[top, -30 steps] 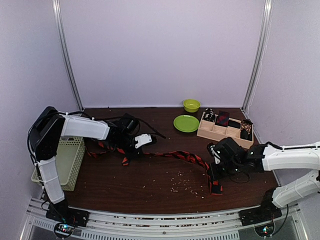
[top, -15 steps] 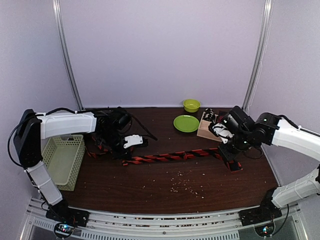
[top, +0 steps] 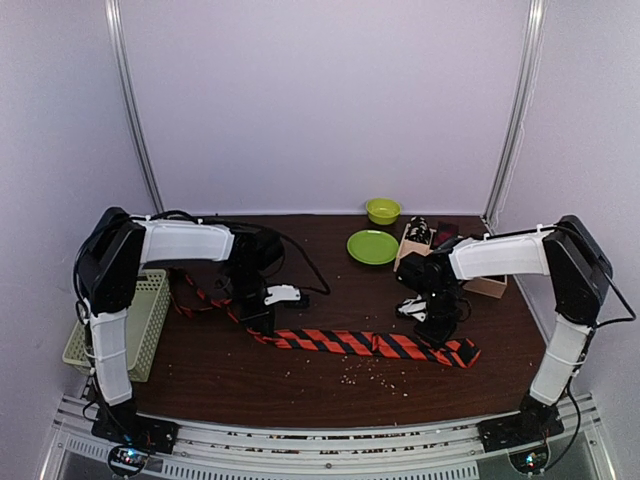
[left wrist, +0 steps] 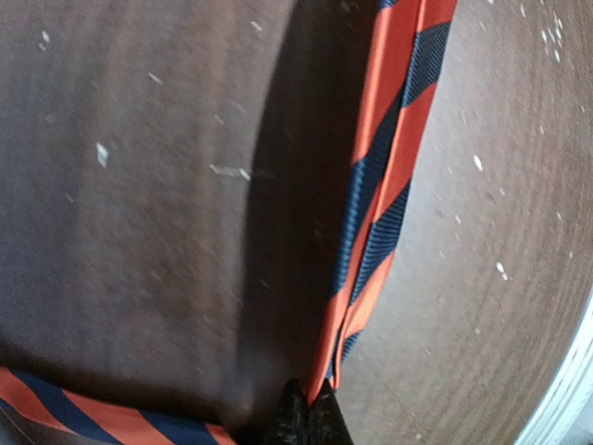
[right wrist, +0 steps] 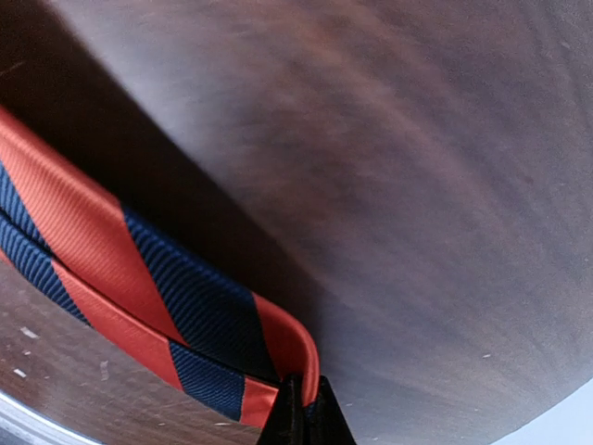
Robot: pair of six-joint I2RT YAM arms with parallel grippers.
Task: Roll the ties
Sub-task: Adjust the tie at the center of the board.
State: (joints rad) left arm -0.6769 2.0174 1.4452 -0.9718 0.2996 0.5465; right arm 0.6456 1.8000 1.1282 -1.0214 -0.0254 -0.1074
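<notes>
The orange-red tie (top: 360, 344) with dark diagonal stripes lies stretched flat across the front middle of the table, and its narrow tail (top: 200, 300) trails left toward the basket. My left gripper (top: 262, 322) is shut on the tie's left part. In the left wrist view the folded fabric (left wrist: 384, 185) runs up from the shut gripper (left wrist: 310, 413). My right gripper (top: 432, 330) is shut on the tie close to its wide right end. The right wrist view shows the tie's curled edge (right wrist: 139, 278) pinched at the gripper (right wrist: 306, 413). Rolled dark ties (top: 418, 230) sit in a wooden box.
The wooden compartment box (top: 487, 286) stands at the back right, partly behind my right arm. A green plate (top: 372, 246) and a green bowl (top: 382, 210) are behind the tie. A pale green mesh basket (top: 130, 320) stands at the left edge. Crumbs (top: 360, 372) dot the front.
Both arms have pulled the tie taut and lowered it flat toward the front. The right arm turned and came lower in front of the box. Both grips stayed shut.
</notes>
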